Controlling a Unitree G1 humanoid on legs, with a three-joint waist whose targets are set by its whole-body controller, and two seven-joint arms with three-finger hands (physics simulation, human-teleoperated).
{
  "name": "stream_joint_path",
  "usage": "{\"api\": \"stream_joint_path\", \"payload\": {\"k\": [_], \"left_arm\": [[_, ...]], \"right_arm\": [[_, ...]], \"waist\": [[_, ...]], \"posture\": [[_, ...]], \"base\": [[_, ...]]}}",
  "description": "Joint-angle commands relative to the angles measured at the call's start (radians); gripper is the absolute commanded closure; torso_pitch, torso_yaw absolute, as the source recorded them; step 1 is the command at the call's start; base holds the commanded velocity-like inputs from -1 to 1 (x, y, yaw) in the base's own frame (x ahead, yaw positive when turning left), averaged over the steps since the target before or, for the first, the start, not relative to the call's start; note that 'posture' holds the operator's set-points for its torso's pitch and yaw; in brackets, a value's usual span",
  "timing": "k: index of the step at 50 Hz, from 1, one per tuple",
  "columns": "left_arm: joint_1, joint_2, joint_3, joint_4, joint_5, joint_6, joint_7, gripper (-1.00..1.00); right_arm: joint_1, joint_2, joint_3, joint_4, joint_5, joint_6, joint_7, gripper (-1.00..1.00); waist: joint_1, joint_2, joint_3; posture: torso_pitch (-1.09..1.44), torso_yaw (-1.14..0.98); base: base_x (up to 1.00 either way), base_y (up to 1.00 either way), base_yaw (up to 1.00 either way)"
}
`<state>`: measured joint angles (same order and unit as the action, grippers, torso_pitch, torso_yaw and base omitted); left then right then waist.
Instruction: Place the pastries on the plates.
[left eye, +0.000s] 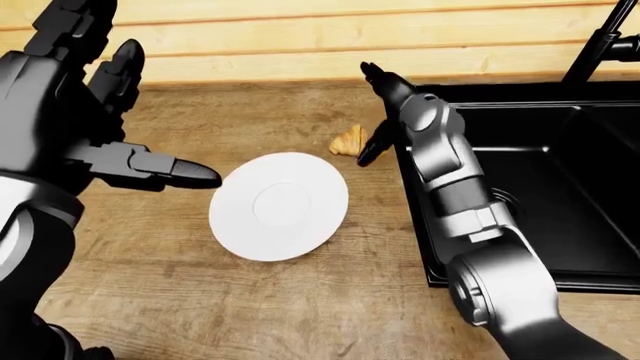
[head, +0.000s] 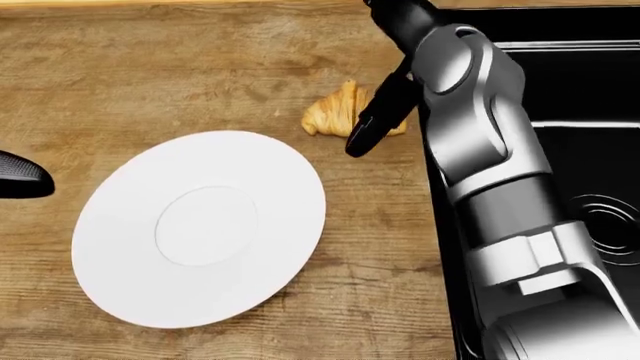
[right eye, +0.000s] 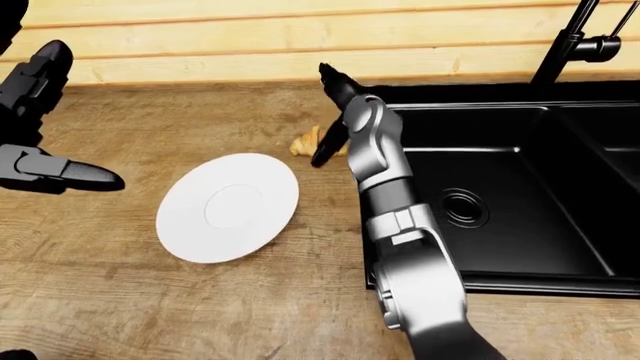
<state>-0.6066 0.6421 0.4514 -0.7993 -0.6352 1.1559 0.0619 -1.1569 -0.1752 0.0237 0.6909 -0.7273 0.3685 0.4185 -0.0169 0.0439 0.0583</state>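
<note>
A golden croissant (head: 332, 112) lies on the wooden counter, above and right of the white plate (head: 200, 229), which has nothing on it. My right hand (head: 365, 75) is open at the croissant's right side. One dark finger (head: 375, 120) slants down across the pastry's right end and hides it, and another finger (left eye: 372, 73) points up toward the wall. No fingers close round the croissant. My left hand (left eye: 110, 112) hovers open to the left of the plate, with one finger (left eye: 185, 172) pointing toward the plate.
A black sink (right eye: 500, 202) is sunk into the counter just right of the croissant, and my right arm passes along its left rim. A black faucet (right eye: 575, 37) stands at the top right. A pale plank wall (right eye: 200, 30) closes off the counter at the top.
</note>
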Motion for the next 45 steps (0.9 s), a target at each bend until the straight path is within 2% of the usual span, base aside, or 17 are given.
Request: {"api": "stream_joint_path", "payload": {"k": [1, 6, 9, 18, 24, 27, 32, 35, 37, 38, 39, 45], "left_arm": [[-0.018, 0.012, 0.015, -0.010, 0.014, -0.032, 0.003, -1.00], [-0.021, 0.011, 0.020, -0.012, 0.016, -0.027, -0.001, -1.00], [-0.017, 0.010, 0.023, -0.013, 0.018, -0.028, -0.003, -1.00], [-0.018, 0.008, 0.018, -0.005, 0.034, -0.032, -0.014, -1.00], [-0.016, -0.002, -0.005, -0.001, 0.062, -0.045, -0.026, -1.00], [-0.014, -0.006, 0.005, -0.007, 0.066, -0.037, -0.034, -1.00], [-0.005, -0.012, 0.011, -0.003, 0.077, -0.047, -0.044, -1.00], [-0.003, -0.016, 0.011, -0.004, 0.081, -0.048, -0.047, -1.00], [-0.003, -0.015, 0.015, -0.006, 0.081, -0.043, -0.049, -1.00], [-0.004, -0.015, 0.018, -0.011, 0.078, -0.037, -0.049, -1.00], [-0.002, -0.016, 0.017, -0.011, 0.080, -0.040, -0.049, -1.00], [0.001, -0.016, 0.027, -0.018, 0.075, -0.032, -0.052, -1.00]], "right_arm": [[-0.051, -0.006, -0.011, -0.015, -0.017, -0.047, -0.040, -1.00], [-0.045, 0.009, -0.003, 0.038, -0.034, -0.087, -0.072, -1.00], [-0.047, 0.015, 0.000, 0.073, -0.045, -0.108, -0.093, -0.84], [-0.032, 0.019, 0.005, 0.126, -0.077, -0.140, -0.117, -0.54], [-0.022, 0.019, 0.009, 0.134, -0.097, -0.149, -0.118, -0.29], [-0.013, 0.020, 0.011, 0.133, -0.109, -0.154, -0.116, -0.19], [-0.007, 0.018, 0.015, 0.134, -0.135, -0.163, -0.113, 0.11], [0.000, 0.019, 0.015, 0.127, -0.146, -0.164, -0.110, 0.21], [-0.001, 0.016, 0.013, 0.122, -0.155, -0.165, -0.114, 0.39], [-0.002, 0.014, 0.012, 0.114, -0.158, -0.162, -0.106, 0.66], [-0.006, 0.012, 0.011, 0.108, -0.162, -0.159, -0.103, 0.72], [-0.024, -0.007, -0.002, 0.024, -0.181, -0.118, -0.059, 0.78]], "waist": [[-0.001, 0.003, -0.031], [0.000, 0.004, -0.031], [-0.001, 0.005, -0.032], [0.000, 0.004, -0.034], [0.001, 0.002, -0.034], [0.001, 0.001, -0.035], [0.001, 0.000, -0.034], [0.003, 0.000, -0.035], [0.005, -0.001, -0.036], [0.006, -0.002, -0.036], [0.007, -0.002, -0.037], [0.010, -0.006, -0.038]], "posture": [[0.00, 0.00], [0.00, 0.00], [0.00, 0.00], [0.00, 0.00], [0.00, 0.00], [0.00, 0.00], [0.00, 0.00], [0.00, 0.00], [0.00, 0.00], [0.00, 0.00], [0.00, 0.00], [0.00, 0.00]], "base": [[0.00, 0.00, 0.00], [0.00, 0.00, 0.00], [0.00, 0.00, 0.00], [0.00, 0.00, 0.00], [0.00, 0.00, 0.00], [0.00, 0.00, 0.00], [0.00, 0.00, 0.00], [0.00, 0.00, 0.00], [0.00, 0.00, 0.00], [0.00, 0.00, 0.00], [0.00, 0.00, 0.00], [0.00, 0.00, 0.00]]}}
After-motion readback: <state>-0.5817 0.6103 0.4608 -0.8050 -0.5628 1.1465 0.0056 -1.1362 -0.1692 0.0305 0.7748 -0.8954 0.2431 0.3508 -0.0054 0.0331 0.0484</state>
